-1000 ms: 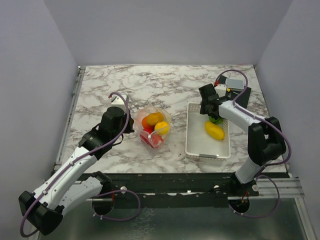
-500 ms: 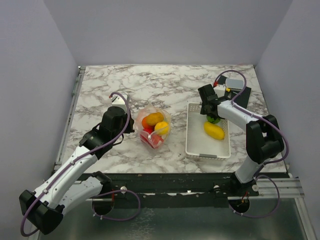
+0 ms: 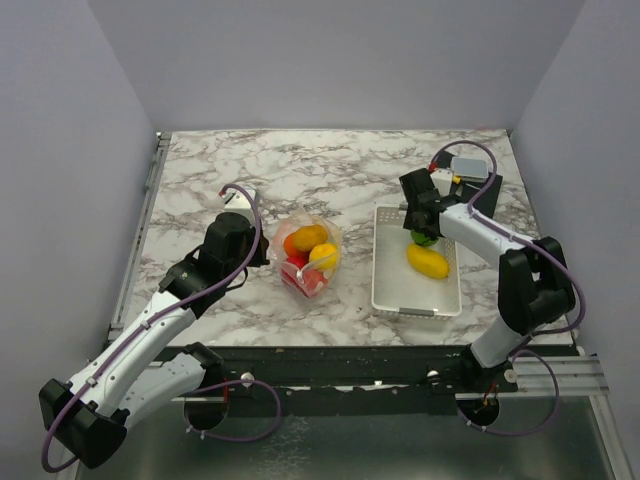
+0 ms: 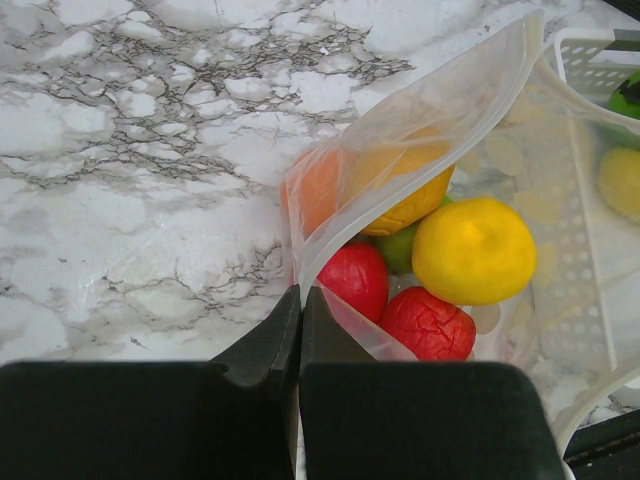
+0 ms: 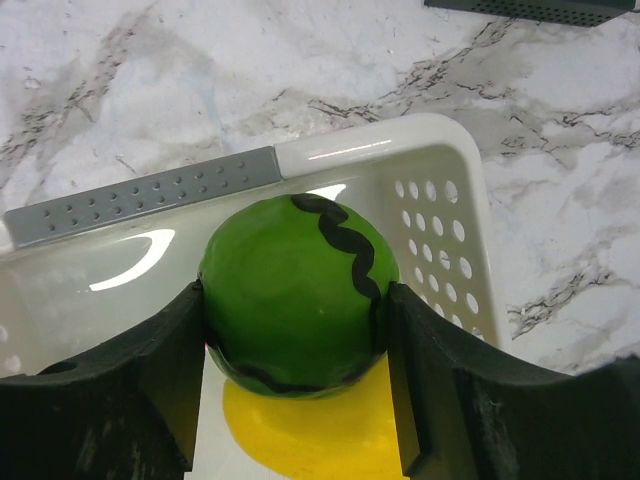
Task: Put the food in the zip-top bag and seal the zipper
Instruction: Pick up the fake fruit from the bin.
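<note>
Right side's jaws have drawn in since a second ago, and the arm itself barely shifted. The right gripper (image 3: 420, 225) is down at the 12 o'clock end of the white basket (image 3: 390, 290), and in the wrist view both fingers (image 5: 150, 390) are pressed against the flanks of the green ball (image 5: 290, 300), the one with a dark wavy stripe. So I'd call that grasping it, though it hasn't left the basket.

The left arm hasn't budged. The left gripper (image 4: 300, 320) is clenched on the near edge of the zip-top bag (image 4: 340, 200), propping the mouth open, with the zipper (image 4: 470, 95) running up toward 1 o'clock in its wrist view.

Handling guess: the ball looks hard, glossy and light, so it could squirt out of a shallow pinch. Taking it across the widest part, which is where the fingers sit now, seems right. The bag is thin and floppy, so it only keeps its shape where it's pinched.

Positions: the ball is dead centre between the right fingers, and the yellow fruit (image 3: 428, 261) lies just beside it at 6 o'clock. From the top, the bag is at 9 o'clock of the basket, well apart, with orange, yellow and red pieces already inside. The opening faces up, toward the cameras.
</note>
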`<state>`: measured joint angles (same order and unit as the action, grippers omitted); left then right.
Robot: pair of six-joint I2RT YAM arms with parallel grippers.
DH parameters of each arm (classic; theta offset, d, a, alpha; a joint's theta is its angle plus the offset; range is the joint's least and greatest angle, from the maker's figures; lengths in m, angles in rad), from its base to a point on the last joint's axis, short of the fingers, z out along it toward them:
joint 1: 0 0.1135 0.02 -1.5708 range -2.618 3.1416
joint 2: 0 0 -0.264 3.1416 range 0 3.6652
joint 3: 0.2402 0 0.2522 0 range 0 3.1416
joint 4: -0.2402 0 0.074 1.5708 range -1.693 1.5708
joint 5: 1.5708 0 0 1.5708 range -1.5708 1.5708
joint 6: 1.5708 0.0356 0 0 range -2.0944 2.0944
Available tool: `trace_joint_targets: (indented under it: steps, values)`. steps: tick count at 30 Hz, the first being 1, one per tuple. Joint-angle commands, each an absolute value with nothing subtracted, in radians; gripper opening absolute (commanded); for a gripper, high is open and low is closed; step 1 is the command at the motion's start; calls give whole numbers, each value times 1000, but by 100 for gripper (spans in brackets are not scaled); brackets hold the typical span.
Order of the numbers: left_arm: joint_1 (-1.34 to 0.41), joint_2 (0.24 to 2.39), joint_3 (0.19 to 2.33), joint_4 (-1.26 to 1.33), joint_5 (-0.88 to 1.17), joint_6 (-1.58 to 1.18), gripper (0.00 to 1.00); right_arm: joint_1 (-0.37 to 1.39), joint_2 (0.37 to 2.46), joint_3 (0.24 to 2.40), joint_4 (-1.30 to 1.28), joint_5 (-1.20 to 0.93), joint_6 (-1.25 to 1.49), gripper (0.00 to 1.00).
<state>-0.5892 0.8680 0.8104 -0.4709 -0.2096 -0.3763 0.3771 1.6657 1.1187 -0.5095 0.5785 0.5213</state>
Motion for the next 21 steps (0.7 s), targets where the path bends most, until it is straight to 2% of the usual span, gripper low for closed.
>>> trace_joint_targets:
  steps: [1,12,21]
  values:
    - [-583,867,799,-462,-191,-364,0,368,1584,1108,-504,534,510,25]
    - [-583,865,800,-462,-187,-364,0,370,1379,1077,-474,408,467,25]
    - [-581,866,799,-462,-188,-365,0,390,1229,1096,-454,214,427,25]
